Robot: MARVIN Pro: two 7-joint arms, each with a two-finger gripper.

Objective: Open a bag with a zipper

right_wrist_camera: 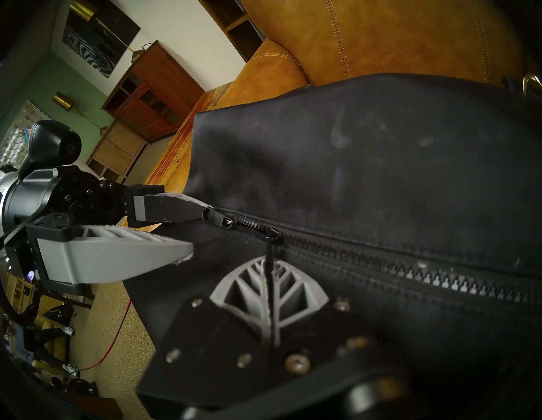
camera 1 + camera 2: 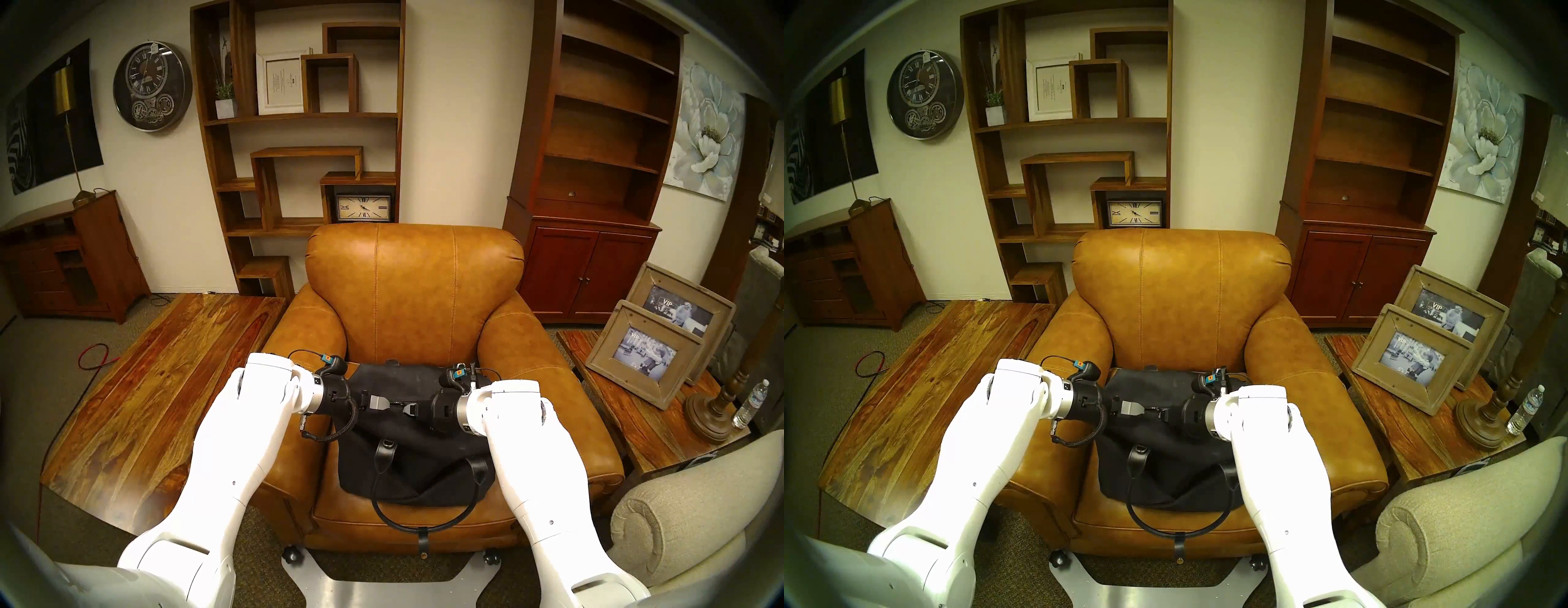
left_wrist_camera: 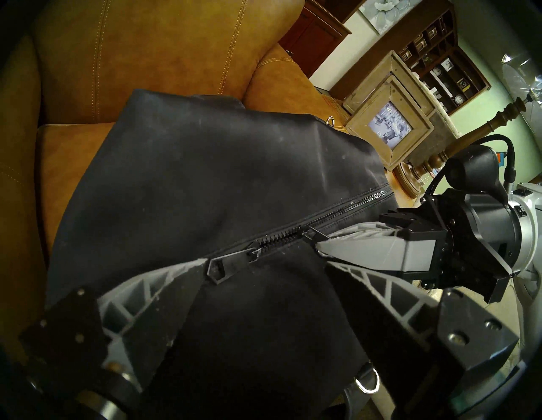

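Black canvas duffel bag on the leather armchair seat, zipper only slightly open: right claw clenched on one pull, left claw spread wide around the other pull, ungrasped.

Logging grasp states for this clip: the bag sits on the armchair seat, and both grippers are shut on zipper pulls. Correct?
No. The left gripper is open, its jaws wide apart in the left wrist view; only the right gripper is shut on a zipper pull.
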